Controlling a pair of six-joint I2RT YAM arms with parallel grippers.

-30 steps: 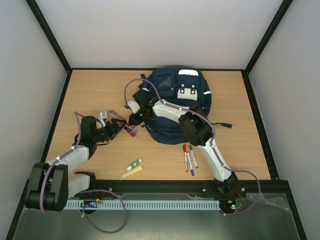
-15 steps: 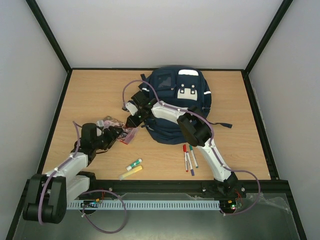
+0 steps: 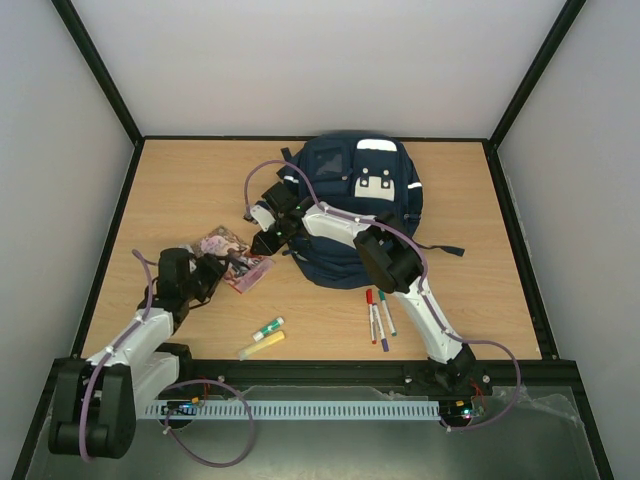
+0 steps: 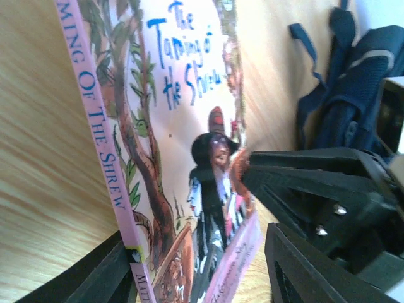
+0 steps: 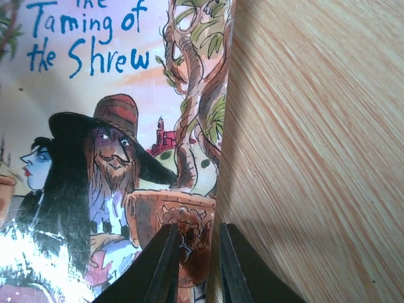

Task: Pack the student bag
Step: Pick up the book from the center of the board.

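The student bag (image 3: 352, 205), a navy backpack with white stripes, lies flat at the back middle of the table; part of it also shows in the left wrist view (image 4: 356, 82). A pink paperback, "The Taming of the Shrew" (image 3: 218, 243), sits just left of the bag. My right gripper (image 3: 266, 243) is nearly shut just over the edge of the book (image 5: 113, 126), with nothing held between its fingers (image 5: 194, 255). My left gripper (image 3: 228, 266) straddles the other end of the book (image 4: 170, 126). Its jaws (image 4: 199, 252) are open, the spine against one finger and a small gap at the other.
Three markers (image 3: 378, 316) lie on the wood in front of the bag. A green highlighter (image 3: 267, 327) and a yellow one (image 3: 260, 346) lie near the front edge. A black frame (image 3: 120, 215) borders the table.
The book has shifted left, away from the bag, and lies lower. My left arm has drawn back toward the near left with its jaws narrowing around the book. The right gripper followed slightly.
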